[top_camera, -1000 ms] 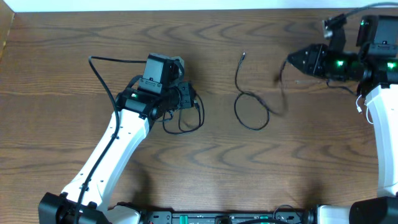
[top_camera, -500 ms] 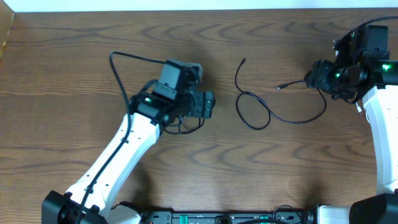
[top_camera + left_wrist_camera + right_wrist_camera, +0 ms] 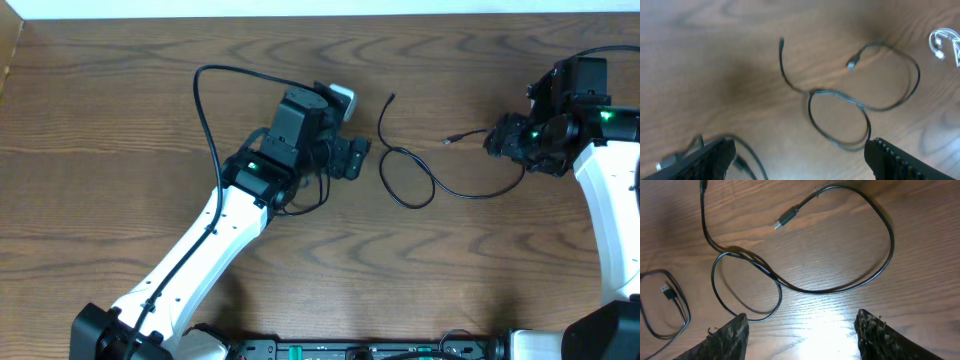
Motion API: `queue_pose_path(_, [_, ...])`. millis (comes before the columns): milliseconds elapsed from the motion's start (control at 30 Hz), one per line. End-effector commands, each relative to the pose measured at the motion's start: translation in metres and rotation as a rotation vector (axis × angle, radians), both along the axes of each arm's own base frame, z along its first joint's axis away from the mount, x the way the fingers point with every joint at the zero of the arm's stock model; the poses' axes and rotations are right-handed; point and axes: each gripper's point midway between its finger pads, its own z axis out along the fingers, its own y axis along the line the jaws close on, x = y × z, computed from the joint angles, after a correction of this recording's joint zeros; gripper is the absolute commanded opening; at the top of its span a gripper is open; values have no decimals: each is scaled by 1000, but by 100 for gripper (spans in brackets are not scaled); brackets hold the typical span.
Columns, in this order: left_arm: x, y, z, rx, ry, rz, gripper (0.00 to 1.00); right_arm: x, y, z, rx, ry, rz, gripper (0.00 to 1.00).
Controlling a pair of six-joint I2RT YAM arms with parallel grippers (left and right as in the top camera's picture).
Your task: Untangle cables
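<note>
A dark, wood-grained surface is shown throughout, bordered at its far edge by a pale strip. A bright glare is reflected on it.

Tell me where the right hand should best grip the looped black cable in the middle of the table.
On the black cable, take the stretch just behind the plug nearer the right hand, coming from straight above. That stretch lies flat and alone, clear of the crossing where the loop closes. Pulling there would likely open the loop.

Left tool moved right, nearer black cable; right tool pulled back rightward.
</note>
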Motion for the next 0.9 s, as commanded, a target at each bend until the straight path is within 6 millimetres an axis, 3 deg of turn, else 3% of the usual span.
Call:
queue_pose_path(0, [3,-3,4,-12,-14,-7,88,-1,-1,0,-15,-3,12,64])
queue_pose_path(67, [4,-4,-2,-17,14,7,88,-1,-1,0,-15,-3,12,64])
queue_pose_path(300, [2,-20,-54,12,179,18,88,-1,0,0,-15,-3,12,64])
queue_pose_path(533, [9,-27,-48,92,349,30,88,0,0,0,-15,-6,12,64])
queue_pose_path(633, [12,-31,-56,112,382,27,88,0,0,0,-15,-6,12,64])
queue_pose_path(867, [10,-52,-116,174,460,-13,88,0,0,0,-15,-6,12,64])
